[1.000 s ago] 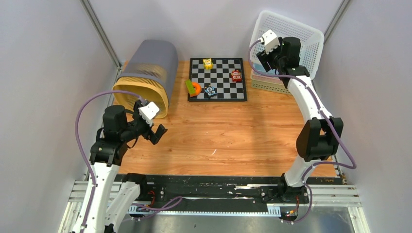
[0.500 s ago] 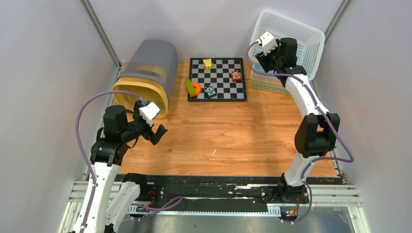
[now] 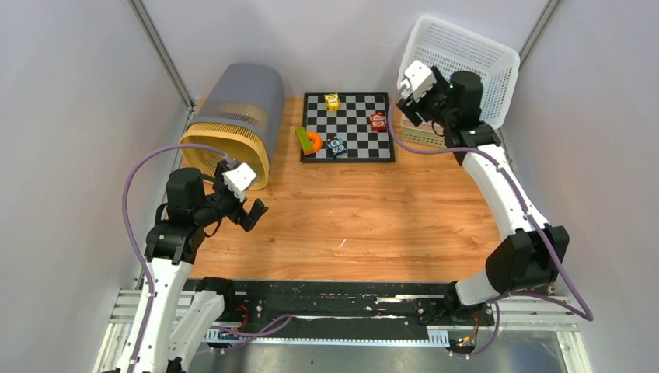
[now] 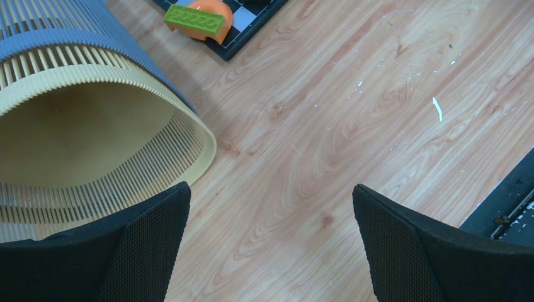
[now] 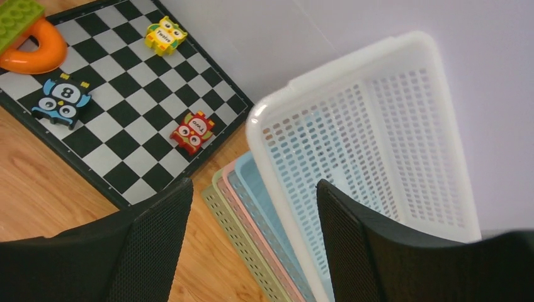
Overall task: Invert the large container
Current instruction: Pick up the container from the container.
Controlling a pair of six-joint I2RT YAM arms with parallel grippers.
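1. The large container (image 3: 475,48) is a white perforated plastic basket, rectangular with a rolled rim. It is found at the far right corner of the table (image 3: 350,210), tipped up on edge over a stack of trays (image 5: 242,233), with its open side turned toward the arms. It is probably leant on the wall (image 5: 352,25), but contact cannot be confirmed from these views.
2. The right hand (image 5: 252,189) is held just in front of the near rim, fingers (image 5: 151,239) apart and nothing gripped. The left hand (image 4: 271,192) is likewise spread and empty, over bare table beside a ribbed bin (image 4: 94,126) lying on its side.
3. The flip is judged only partly done, as the mouth is not yet facing down.
4. Risks:
   - The thin, smooth rim could slip from a shallow pinch.
   - The light, springy plastic could be shoved along the wall instead of rotated.
   - The slick pastel trays underneath could be dragged askew.
   - A topple toward the chessboard (image 3: 348,128) would scatter the owl pieces (image 5: 195,132).
5. Textures: a glossy hole-grid on the basket walls, black mesh-textured finger pads, a wood-grain table, and a slatted bin that is yellow inside and grey outside.
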